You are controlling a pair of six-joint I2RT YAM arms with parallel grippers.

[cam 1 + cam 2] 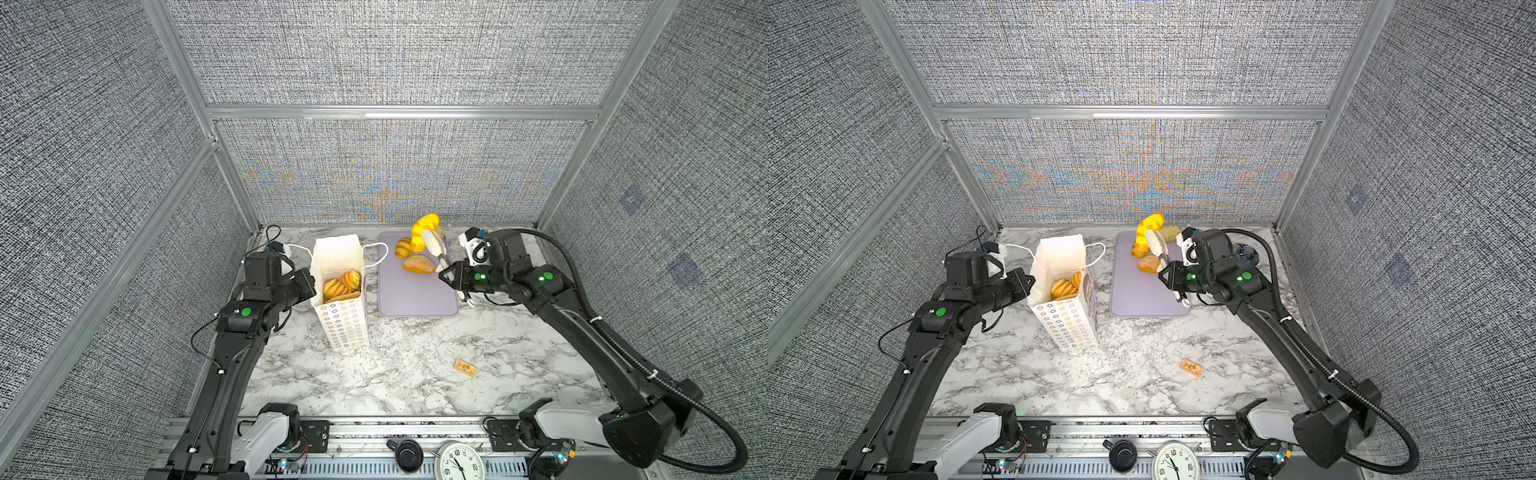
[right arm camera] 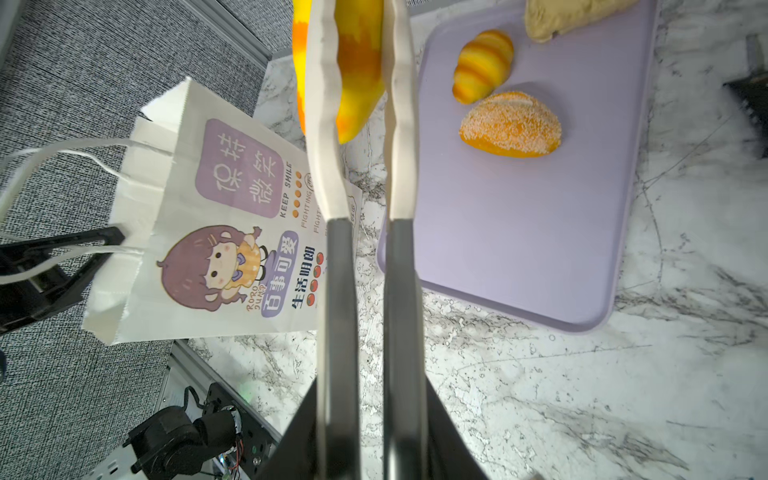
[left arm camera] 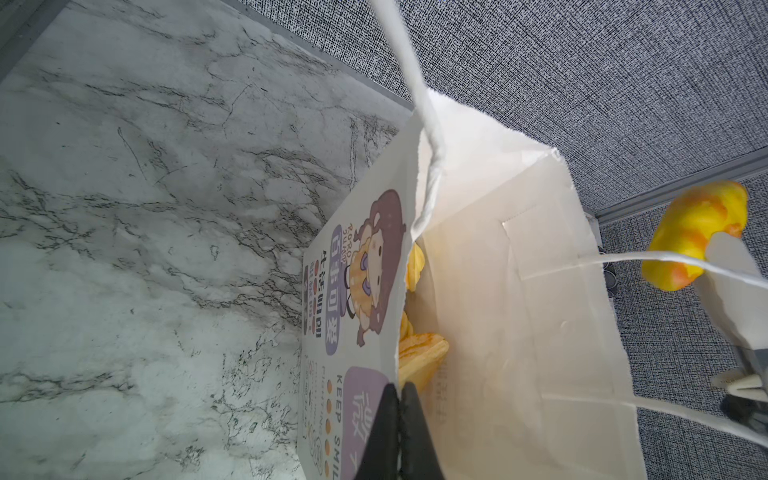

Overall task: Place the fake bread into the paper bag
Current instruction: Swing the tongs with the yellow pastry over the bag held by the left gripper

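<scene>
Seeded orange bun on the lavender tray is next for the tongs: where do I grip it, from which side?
Probably across the middle of the seeded orange bun, over its short width, coming down from above. It lies flat on the lavender tray, dome up, long flanks free; the striped yellow croissant crowds only one end.

The marble table (image 1: 395,374) holds a paper bag (image 1: 343,324), lavender tray (image 1: 415,297), tan packet (image 1: 465,368).

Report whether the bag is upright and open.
Upright and open. The bag stands on the table, mouth up; loaves show inside, and the left gripper pinches its rim.
</scene>
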